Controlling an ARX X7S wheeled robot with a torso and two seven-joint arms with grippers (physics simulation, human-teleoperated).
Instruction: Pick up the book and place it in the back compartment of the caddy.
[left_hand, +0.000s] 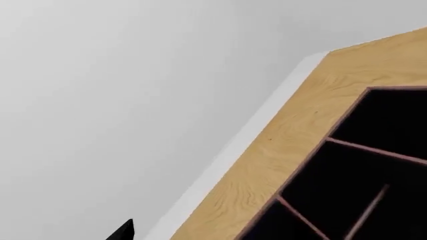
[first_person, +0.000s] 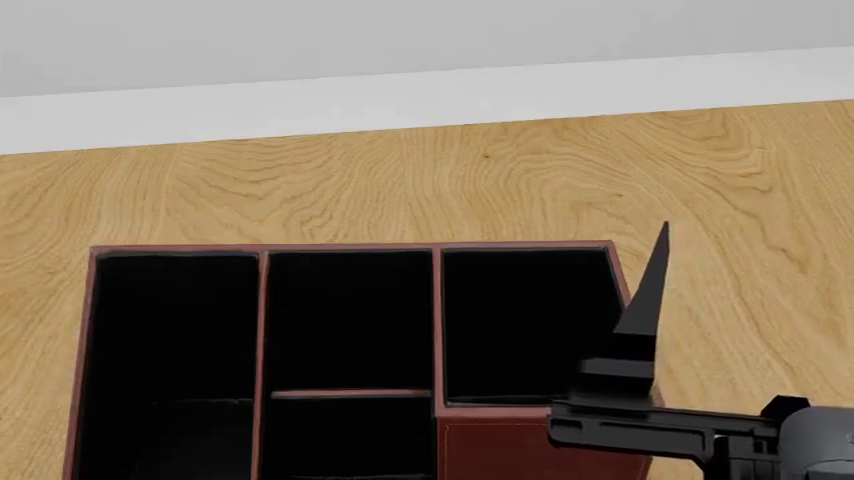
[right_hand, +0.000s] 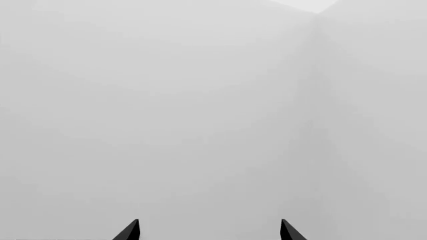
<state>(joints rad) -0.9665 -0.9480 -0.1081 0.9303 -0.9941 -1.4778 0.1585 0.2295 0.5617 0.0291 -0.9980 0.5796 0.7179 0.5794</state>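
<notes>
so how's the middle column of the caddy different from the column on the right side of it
The middle column is split by a short cross divider into two sections; the right column is one undivided space. The middle column runs on past the bottom of the head view, while the right column ends at a near wall with a red-brown outer face below it. The right end effector overlaps the right column's edge, not the middle one. Both are black inside with thin red-brown rims.

No readable text, no labels, no numbers — plain rendered surfaces only
</notes>
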